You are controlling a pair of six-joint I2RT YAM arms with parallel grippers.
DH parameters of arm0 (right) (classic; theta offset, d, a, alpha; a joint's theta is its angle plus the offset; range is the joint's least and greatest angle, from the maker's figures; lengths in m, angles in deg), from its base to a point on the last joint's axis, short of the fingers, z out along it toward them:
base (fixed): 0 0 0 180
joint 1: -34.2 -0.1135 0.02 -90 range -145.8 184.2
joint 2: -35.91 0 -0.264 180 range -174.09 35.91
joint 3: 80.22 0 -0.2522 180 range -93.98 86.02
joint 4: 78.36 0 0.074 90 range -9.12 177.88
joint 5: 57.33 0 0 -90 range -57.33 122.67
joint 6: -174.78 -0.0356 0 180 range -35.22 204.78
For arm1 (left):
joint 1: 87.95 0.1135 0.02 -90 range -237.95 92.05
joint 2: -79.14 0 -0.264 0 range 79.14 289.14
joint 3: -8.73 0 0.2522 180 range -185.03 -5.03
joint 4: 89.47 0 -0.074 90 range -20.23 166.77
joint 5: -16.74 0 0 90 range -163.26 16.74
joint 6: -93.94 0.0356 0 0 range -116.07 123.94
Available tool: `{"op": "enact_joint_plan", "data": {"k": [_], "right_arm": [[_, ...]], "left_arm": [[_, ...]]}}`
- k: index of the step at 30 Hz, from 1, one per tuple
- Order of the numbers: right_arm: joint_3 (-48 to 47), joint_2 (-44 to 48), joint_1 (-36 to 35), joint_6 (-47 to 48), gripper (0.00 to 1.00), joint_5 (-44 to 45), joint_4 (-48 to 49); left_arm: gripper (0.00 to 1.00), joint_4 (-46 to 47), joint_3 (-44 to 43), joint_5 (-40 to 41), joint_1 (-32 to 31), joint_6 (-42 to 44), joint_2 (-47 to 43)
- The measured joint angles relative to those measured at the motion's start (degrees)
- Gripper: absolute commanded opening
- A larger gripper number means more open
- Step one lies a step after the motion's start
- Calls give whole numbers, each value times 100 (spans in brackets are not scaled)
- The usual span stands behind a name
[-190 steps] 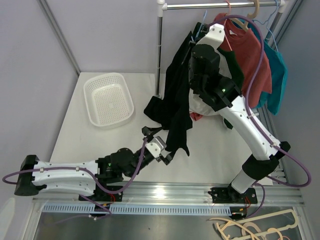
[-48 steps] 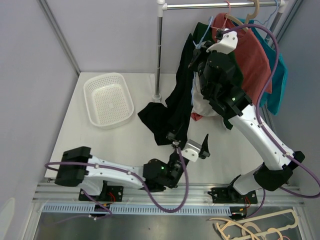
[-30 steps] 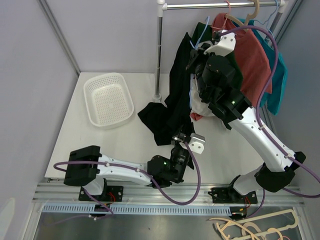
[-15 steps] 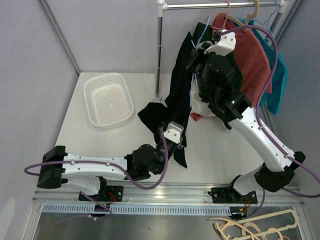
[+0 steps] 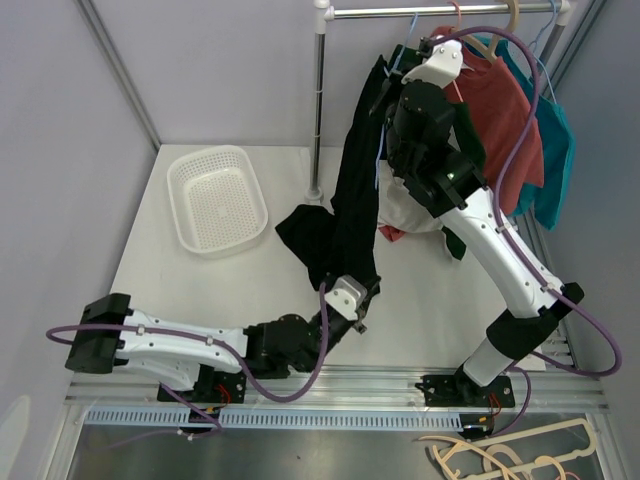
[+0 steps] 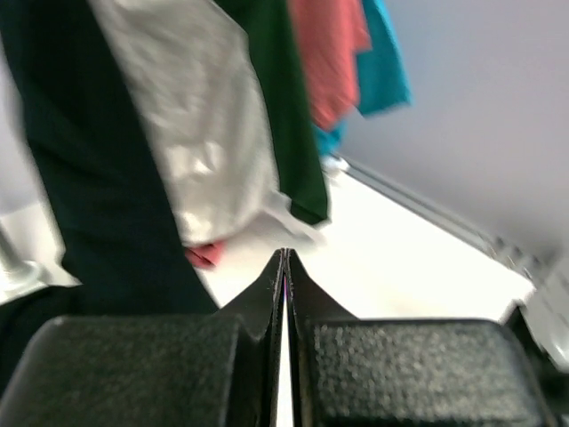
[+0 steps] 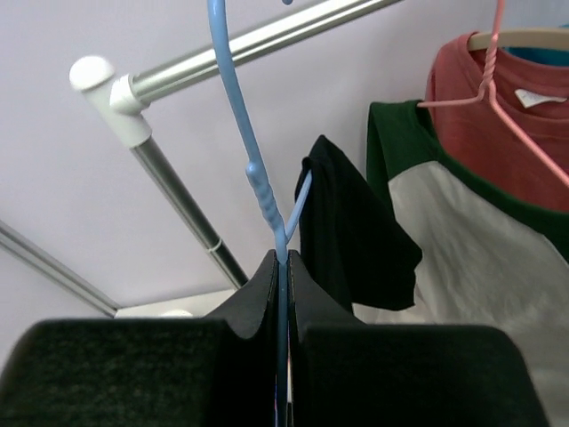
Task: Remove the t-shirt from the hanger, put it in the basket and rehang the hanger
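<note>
Higher than half a second ago, the right arm has lifted the blue hanger (image 7: 253, 169) toward the rail (image 5: 440, 10), and the black t-shirt (image 5: 355, 200) now hangs less far down. Over the same moment the left end effector (image 6: 284, 267) has moved sideways and now sits at the shirt's lower hem. Its fingers are pressed together, with no cloth visible between them in the wrist view. The right end effector (image 7: 283, 267) is clamped on the hanger's wire just below the twisted neck. The t-shirt is draped over one end of the hanger, and part of it lies bunched on the surface (image 5: 200, 290) near the rack's post. A white basket (image 5: 215, 200) sits at the far left of the surface, well apart from the shirt, its perforated bottom in full view. A green-and-white shirt (image 7: 462, 258), a red shirt (image 5: 505, 110) and a teal one (image 5: 555, 150) hang on the rail beside it.
</note>
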Motion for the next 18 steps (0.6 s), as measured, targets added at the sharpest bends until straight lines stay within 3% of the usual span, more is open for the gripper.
{"op": "enact_joint_plan", "data": {"k": [9,12,15,18], "right_arm": [[-380,-175,256,-133,0,-109,-94],[-365,-173,258,-190,0,-153,-153],[-345,-168,243,-234,0,-177,-195],[-328,-140,205,-254,0,-195,-240]], "left_arm": [[3,-24,179,149,-450,-92,205],[53,149,190,343,-411,127,203],[73,282,258,391,-286,323,114],[76,326,337,380,-13,428,-68]]}}
